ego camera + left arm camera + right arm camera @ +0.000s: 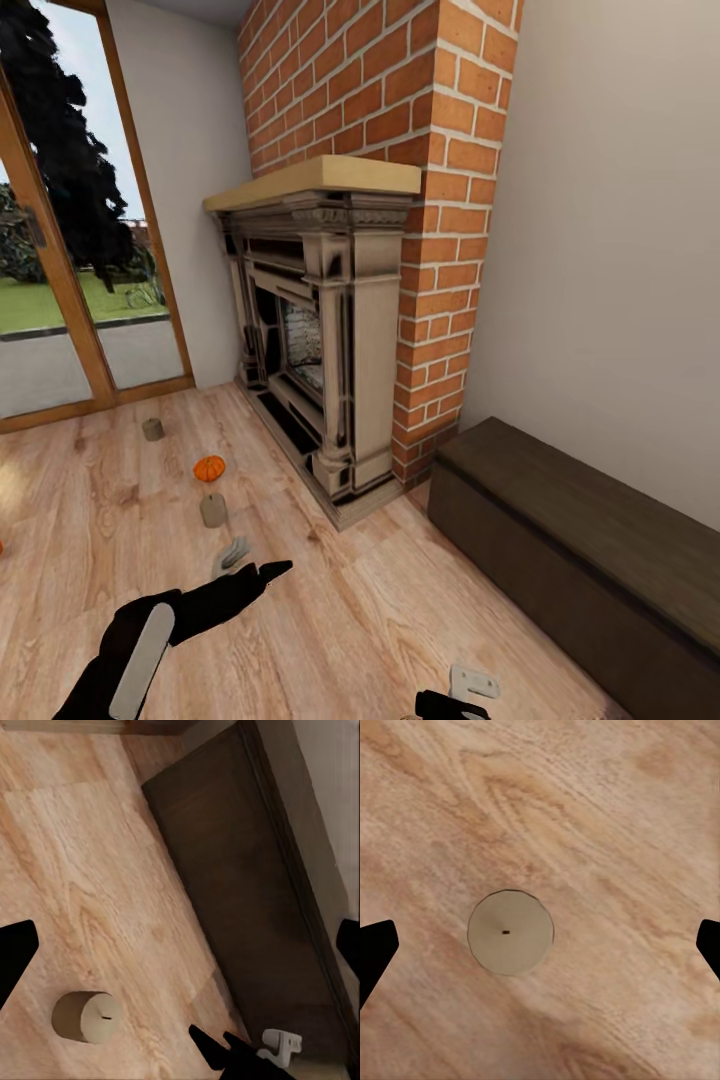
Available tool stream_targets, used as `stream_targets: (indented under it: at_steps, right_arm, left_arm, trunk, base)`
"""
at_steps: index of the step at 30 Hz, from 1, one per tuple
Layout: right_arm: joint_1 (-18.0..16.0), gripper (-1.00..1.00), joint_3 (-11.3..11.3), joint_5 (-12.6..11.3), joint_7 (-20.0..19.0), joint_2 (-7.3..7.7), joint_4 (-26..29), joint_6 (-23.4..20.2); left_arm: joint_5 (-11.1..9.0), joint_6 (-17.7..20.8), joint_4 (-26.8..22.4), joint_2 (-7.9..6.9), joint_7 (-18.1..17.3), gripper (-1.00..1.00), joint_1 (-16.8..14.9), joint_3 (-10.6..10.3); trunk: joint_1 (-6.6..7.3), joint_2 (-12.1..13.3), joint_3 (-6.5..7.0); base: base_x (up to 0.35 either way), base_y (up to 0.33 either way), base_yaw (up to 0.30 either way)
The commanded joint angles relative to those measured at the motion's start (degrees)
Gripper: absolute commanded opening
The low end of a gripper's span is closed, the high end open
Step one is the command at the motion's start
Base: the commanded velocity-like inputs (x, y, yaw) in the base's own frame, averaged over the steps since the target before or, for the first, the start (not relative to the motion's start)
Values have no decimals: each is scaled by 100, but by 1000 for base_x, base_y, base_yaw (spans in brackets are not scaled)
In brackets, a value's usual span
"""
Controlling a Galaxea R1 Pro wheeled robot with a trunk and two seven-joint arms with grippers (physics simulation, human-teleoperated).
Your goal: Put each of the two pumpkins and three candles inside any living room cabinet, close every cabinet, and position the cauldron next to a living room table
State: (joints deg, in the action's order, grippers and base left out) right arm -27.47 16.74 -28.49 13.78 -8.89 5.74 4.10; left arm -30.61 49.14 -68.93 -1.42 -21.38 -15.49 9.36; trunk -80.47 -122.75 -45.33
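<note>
No readable text, label, brand, number or sign appears anywhere in these views; every surface in them is plain and unmarked.

The left arm (150,630) reaches forward from the lower left of the head view, black with a pale panel along its forearm, ending in the left gripper (245,562) with one dark finger showing. In the left wrist view its two black fingertips (16,952) sit at opposite edges, spread wide apart with nothing between them. The right gripper (455,697) shows at the bottom edge of the head view, and in the right wrist view its fingertips (376,949) likewise stand wide apart, pointing straight down.
</note>
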Motion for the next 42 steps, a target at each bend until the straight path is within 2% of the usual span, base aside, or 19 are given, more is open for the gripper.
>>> stream_targets:
  at_steps: [1, 3, 5, 7, 9, 15, 22, 31, 42]
  right_arm:
    - [-4, 100, 49, -60, 20, -4, -2, 21]
    - [-4, 100, 49, -60, 20, -3, -2, 22]
    - [-4, 100, 49, -60, 20, 3, -2, 27]
    - [-4, 100, 49, -60, 19, 7, -2, 29]
    - [-4, 100, 49, -62, 15, 9, -2, 21]
    - [-13, 100, 49, -69, 19, -24, 10, -39]
    - [-24, 100, 67, -74, 21, -31, 662, -670]
    - [-16, 100, 75, -69, 11, 9, 778, -540]
    - [-14, 100, 82, -71, 11, 14, 764, -393]
  left_arm:
    - [-134, 120, -65, -188, -421, 100, -22, 12]
    - [-452, 315, -116, -435, -843, 100, -34, 11]
    - [-766, 414, -89, -633, -1068, 100, -38, 14]
    - [-945, 462, -67, -758, -1163, 100, -40, 17]
    - [-1019, 478, -53, -816, -1206, 100, -41, 20]
    - [-1073, 485, -50, -840, -1223, 100, -42, 1]
    - [-1078, 499, -50, -848, -1228, 100, -42, 1]
    - [-1079, 509, -50, -858, -1228, 100, -42, 4]
    - [-1087, 517, -94, -859, -1235, 100, -33, 26]
  trunk:
    - [-22, -44, -24]
    - [-66, -124, -60]
    - [-110, -204, -96]
    - [-153, -285, -132]
    - [-197, -365, -168]
    - [-329, -606, -276]
    - [-483, -886, -401]
    - [-681, -1247, -563]
    - [-681, -1247, -563]
  base:
    - [0, 0, 0]
    - [0, 0, 0]
    - [0, 0, 0]
    - [0, 0, 0]
    - [0, 0, 0]
    - [0, 0, 0]
    - [0, 0, 0]
    - [0, 0, 0]
    - [0, 46, 0]
